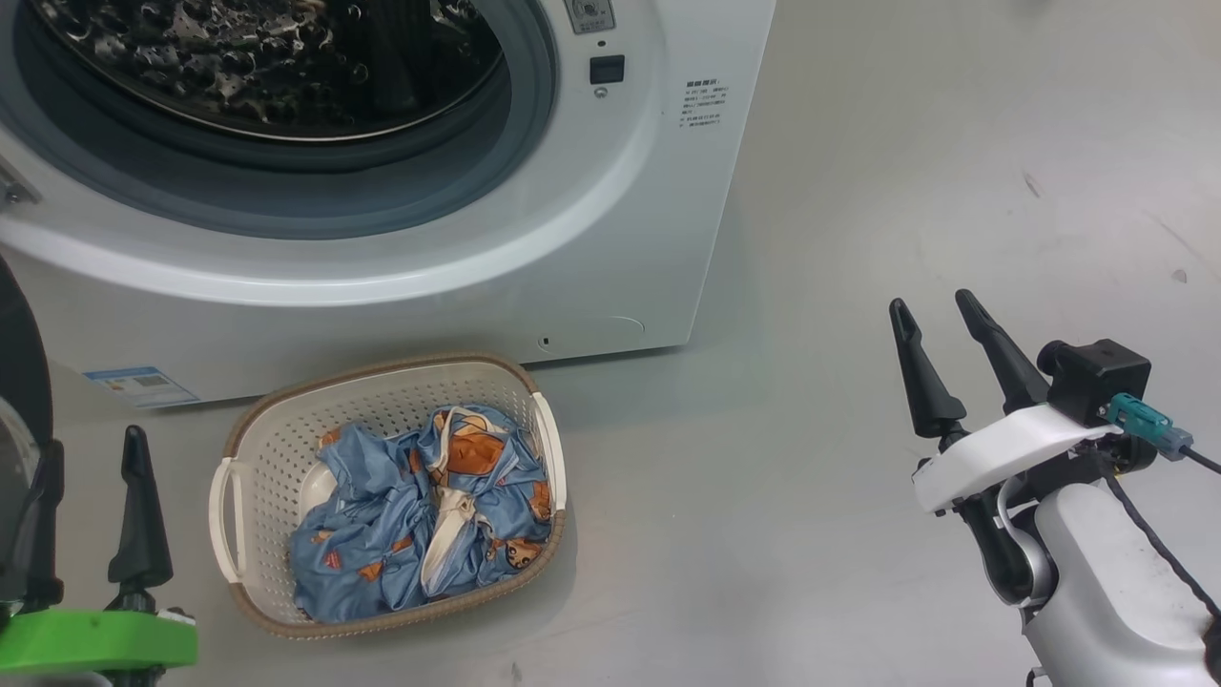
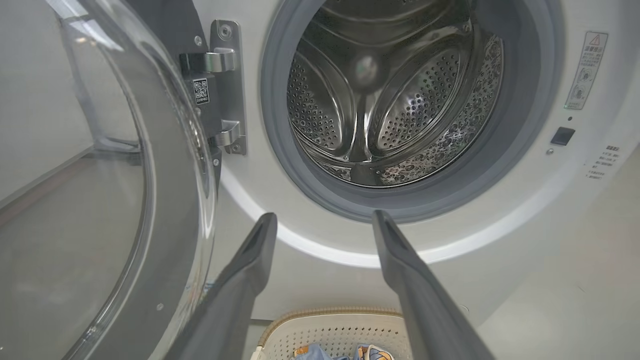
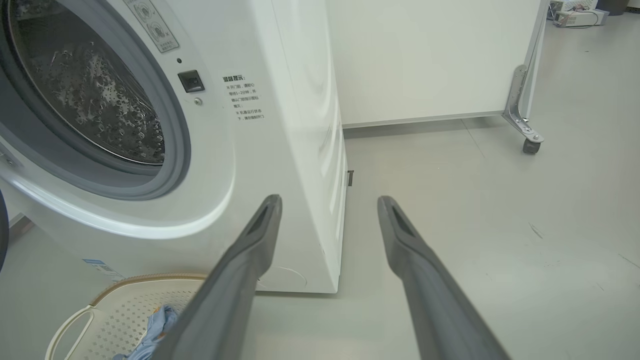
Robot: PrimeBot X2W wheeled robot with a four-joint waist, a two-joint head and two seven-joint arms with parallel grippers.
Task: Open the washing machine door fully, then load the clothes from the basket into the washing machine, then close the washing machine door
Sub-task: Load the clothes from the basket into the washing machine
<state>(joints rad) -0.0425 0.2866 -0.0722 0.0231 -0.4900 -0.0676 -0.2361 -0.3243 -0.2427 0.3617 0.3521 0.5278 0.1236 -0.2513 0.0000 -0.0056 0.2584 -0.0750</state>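
Note:
The washing machine [image 1: 620, 239] stands with its steel drum [image 2: 390, 100] exposed and nothing inside. The washing machine door [image 2: 125, 175] is swung out to the left on its metal hinge [image 2: 225, 85]; its black rim [image 1: 19, 363] shows at the left edge of the head view. On the floor before the machine sits the basket [image 1: 382, 401], with the blue printed clothes [image 1: 420, 506] heaped in it. My left gripper [image 1: 91, 448] is open and empty, left of the basket and beside the door. My right gripper [image 1: 930, 305] is open and empty, well to the right over bare floor.
Grey floor stretches right of the machine. A white partition on a caster [image 3: 530, 142] stands behind and to the right of it. The basket rim [image 3: 125, 287] lies close against the machine's base.

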